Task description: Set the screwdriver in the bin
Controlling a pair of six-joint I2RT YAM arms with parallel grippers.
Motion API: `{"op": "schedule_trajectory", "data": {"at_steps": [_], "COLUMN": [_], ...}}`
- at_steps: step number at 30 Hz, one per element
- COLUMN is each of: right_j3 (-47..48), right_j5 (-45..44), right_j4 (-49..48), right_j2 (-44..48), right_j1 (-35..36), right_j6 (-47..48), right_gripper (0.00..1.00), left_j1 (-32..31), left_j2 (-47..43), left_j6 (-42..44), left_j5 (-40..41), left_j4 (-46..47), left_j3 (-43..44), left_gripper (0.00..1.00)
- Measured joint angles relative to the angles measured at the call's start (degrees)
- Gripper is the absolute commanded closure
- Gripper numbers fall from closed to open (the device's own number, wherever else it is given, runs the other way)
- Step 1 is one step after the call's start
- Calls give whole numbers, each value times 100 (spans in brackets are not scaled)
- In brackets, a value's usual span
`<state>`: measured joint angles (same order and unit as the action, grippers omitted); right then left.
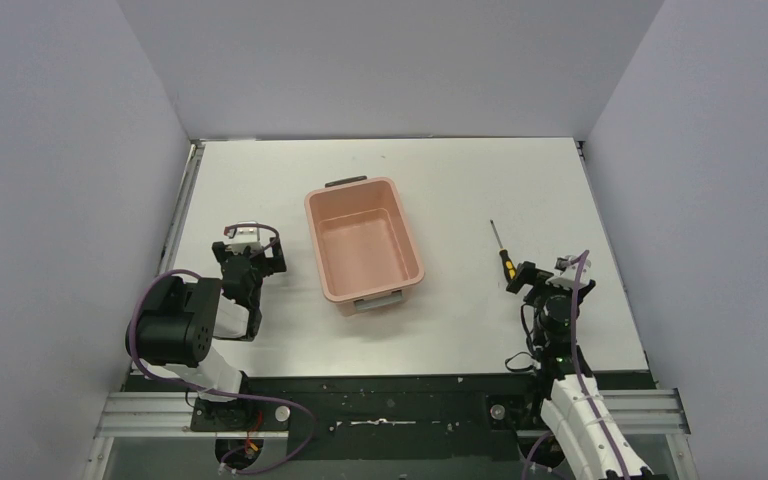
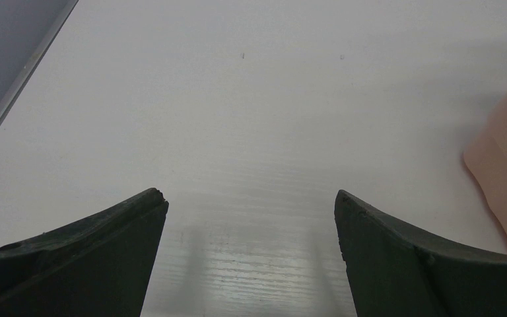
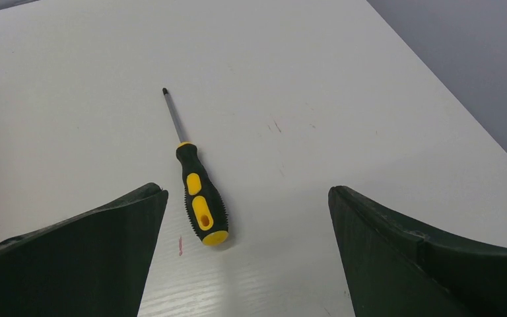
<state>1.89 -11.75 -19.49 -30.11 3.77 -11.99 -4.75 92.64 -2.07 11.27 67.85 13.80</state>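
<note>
Right gripper [image 3: 245,198] spread wide, holding nothing. Just ahead of it the screwdriver [image 3: 195,181] lies flat on the table [image 1: 460,180], untouched. Left gripper [image 2: 247,201] is spread too, beside the bin [image 1: 365,245], which holds nothing. Grasp, carry and drop all remain. No readable writing anywhere.

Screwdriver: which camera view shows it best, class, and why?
Right wrist: the screwdriver lies close and whole, its black-and-yellow handle clear. Top external shows it tiny, right of the bin; left wrist shows none of it.
</note>
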Motion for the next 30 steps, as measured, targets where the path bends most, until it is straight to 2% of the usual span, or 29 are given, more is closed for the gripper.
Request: {"op": "schedule_trajectory", "data": {"at_steps": [3, 6, 13, 16, 22, 24, 26, 28, 30], "right_j3": [243, 1025, 4293, 5237, 5396, 5416, 5429, 5525, 5606], "right_j5": [-26, -55, 234, 570, 925, 1016, 1196, 1248, 1314], "right_j4": [175, 568, 2188, 2894, 3847, 4059, 4135, 4127, 4151], "right_j2": [-306, -929, -3620, -4739, -6050, -6496, -6776, -6832, -6935], "right_j1": [0, 0, -11, -35, -37, -37, -37, -37, -37], "right_j6": [-2, -24, 109, 258, 409, 428, 380, 431, 450], "right_gripper": [0, 0, 0, 0, 8, 15, 27, 47, 73], "left_j1": [0, 0, 0, 0, 0, 0, 0, 0, 0], "left_j2": [0, 0, 0, 0, 0, 0, 0, 0, 0], "left_j6": [0, 0, 0, 0, 0, 0, 0, 0, 0], "left_j5": [0, 0, 0, 0, 0, 0, 0, 0, 0], "left_j4": [0, 0, 0, 0, 0, 0, 0, 0, 0], "left_j3": [0, 0, 0, 0, 0, 0, 0, 0, 0], "left_gripper": [3, 3, 3, 3, 3, 3, 3, 3, 3]}}
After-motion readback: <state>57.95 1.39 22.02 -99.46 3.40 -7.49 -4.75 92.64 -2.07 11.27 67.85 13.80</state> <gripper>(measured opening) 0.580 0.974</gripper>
